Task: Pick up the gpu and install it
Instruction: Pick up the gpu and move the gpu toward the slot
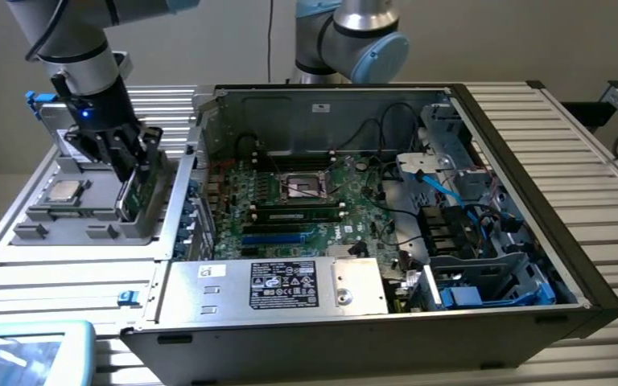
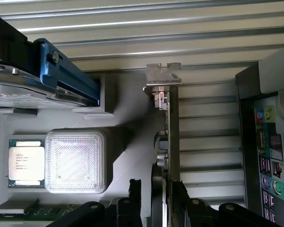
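Fingers (image 2: 133, 191) spread, I straddled the gpu (image 2: 169, 137), standing on edge in the tray (image 1: 32, 217) at the exterior view's left. Light, stiff, fragile, I judged: best pinched across its bare board.

Noted gpu (image 1: 132, 195) board as green along its visible edge, end bracket (image 2: 163, 78) dull silver. Gripper (image 1: 126, 157) black throughout. Holder tray (image 1: 73, 215) plain mid-grey. CPU (image 2: 26, 162) silver-lidded, green rim, dark print on the lid. Square cover (image 2: 75, 161) translucent white with a fine grid texture. Clip (image 2: 68, 73) bright blue on a black rail (image 2: 9, 42). Motherboard (image 1: 287, 201) green, with black and blue slots. Labelled box (image 1: 277, 285) bare silver metal, label black and white. Cables (image 1: 438, 185) mostly black, some blue. Table (image 1: 578, 129) pale grey, ribbed in parallel lines. Arm joints (image 1: 373, 44) silver-grey with light-blue caps.
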